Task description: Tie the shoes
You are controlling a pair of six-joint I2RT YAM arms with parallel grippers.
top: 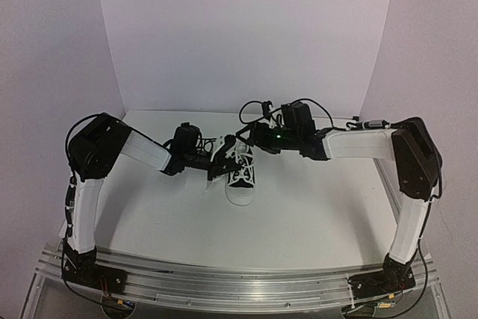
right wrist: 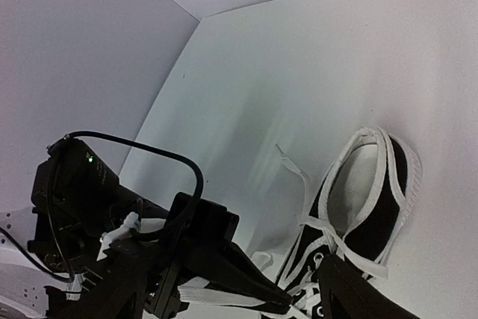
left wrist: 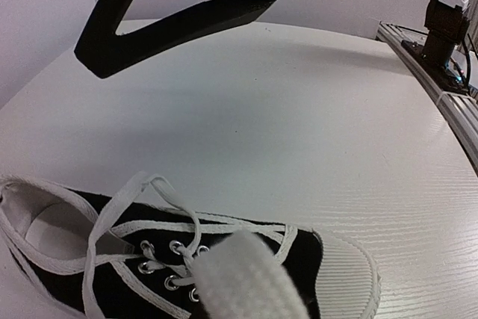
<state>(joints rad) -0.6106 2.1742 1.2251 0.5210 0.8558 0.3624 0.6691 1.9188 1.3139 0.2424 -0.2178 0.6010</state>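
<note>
The black sneaker with white toe cap lies mid-table, toe toward the arm bases. My left gripper is at its left side, shut on a flat white lace. In the left wrist view that lace is a blurred band close over the eyelets of the shoe. My right gripper hovers behind the heel, open and holding nothing. One of its fingers hangs above the table. Another lace end trails on the table beside the heel of the shoe.
White walls close in the back and both sides of the white table. An aluminium rail with the arm bases runs along the near edge; the rail also shows in the left wrist view.
</note>
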